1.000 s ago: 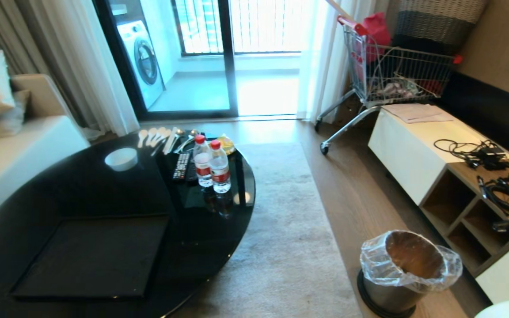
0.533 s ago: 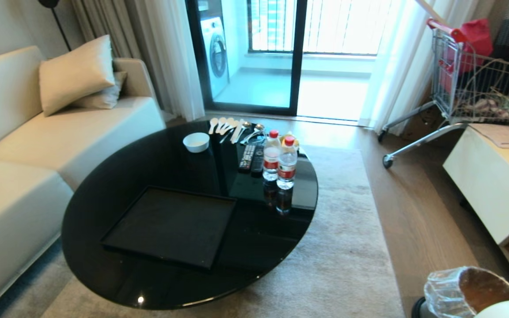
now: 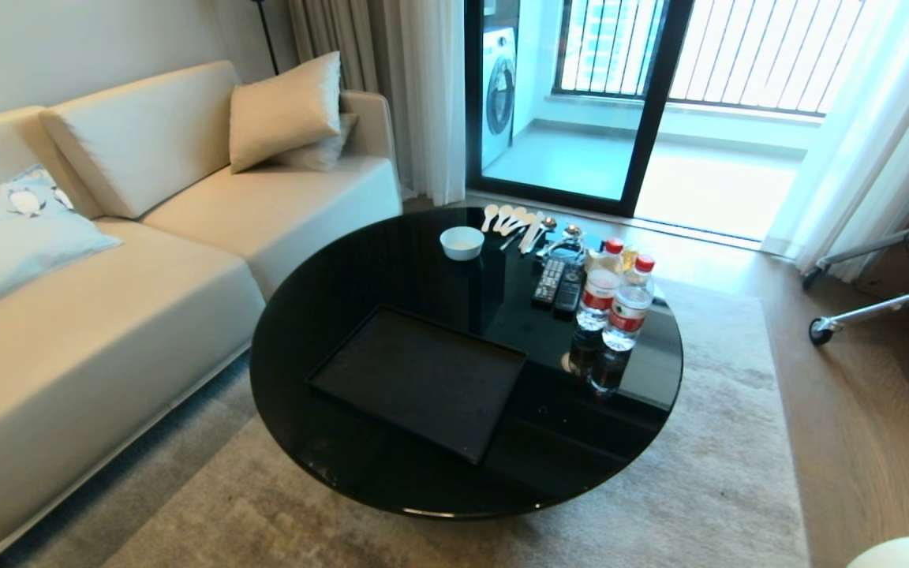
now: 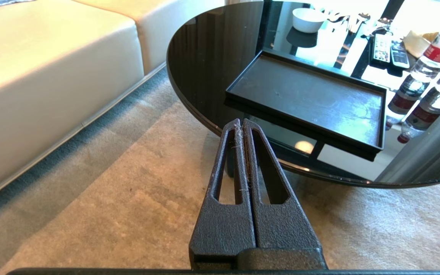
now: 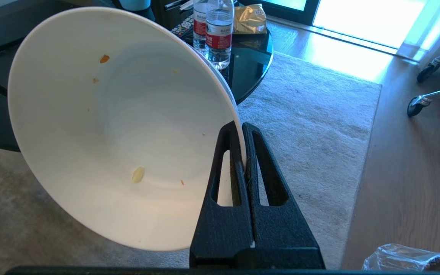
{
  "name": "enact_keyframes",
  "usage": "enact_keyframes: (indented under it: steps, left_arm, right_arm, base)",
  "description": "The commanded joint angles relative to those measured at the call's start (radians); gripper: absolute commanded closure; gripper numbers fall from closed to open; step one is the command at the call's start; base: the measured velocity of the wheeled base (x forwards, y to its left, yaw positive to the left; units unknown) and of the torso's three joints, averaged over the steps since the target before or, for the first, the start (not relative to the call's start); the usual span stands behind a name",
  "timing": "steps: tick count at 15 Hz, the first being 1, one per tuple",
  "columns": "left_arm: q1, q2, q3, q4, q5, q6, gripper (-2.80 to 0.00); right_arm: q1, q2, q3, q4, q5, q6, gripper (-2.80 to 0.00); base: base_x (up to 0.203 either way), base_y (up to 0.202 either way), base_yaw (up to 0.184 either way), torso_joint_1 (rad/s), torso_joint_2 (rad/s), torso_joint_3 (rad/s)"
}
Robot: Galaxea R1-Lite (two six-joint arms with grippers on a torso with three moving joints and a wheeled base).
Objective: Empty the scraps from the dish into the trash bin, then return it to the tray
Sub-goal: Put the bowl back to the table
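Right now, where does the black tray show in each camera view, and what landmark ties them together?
Head view: the tray lies on the near part of the round black table, centre of the picture.
Left wrist view: the tray sits just beyond the left gripper, right of centre.
Right wrist view: partly visible at the left edge; the bowl hides most of it.
Shared landmark: the two water bottles on the table.

No legible text anywhere; red bottle labels [image 5: 217, 39] unreadable.
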Motion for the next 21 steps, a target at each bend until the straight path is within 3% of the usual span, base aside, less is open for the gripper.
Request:
enact_keyframes:
  steps: [1,15,21]
  left_arm:
    - [0.000,0.000,0.000,0.000,0.001,0.000,0.00]
    - [0.000,0.000,0.000,0.000,0.001,-0.002,0.00]
    - [0.000,0.000,0.000,0.000,0.001,-0.002,0.00]
  right_arm:
    - [0.000,0.001,0.000,0.000,0.001,-0.001,0.00]
    - [0.000,0.001,0.000,0.000,0.001,0.001,0.00]
    - [0.000,0.001,0.000,0.000,0.001,-0.001,0.00]
  base:
    - [0.000,0.000,0.000,0.000,0.00,0.000]
    - [0.000,0.000,0.000,0.000,0.00,0.000]
    - [0.001,0.149,-0.001,0.004,0.00,0.001]
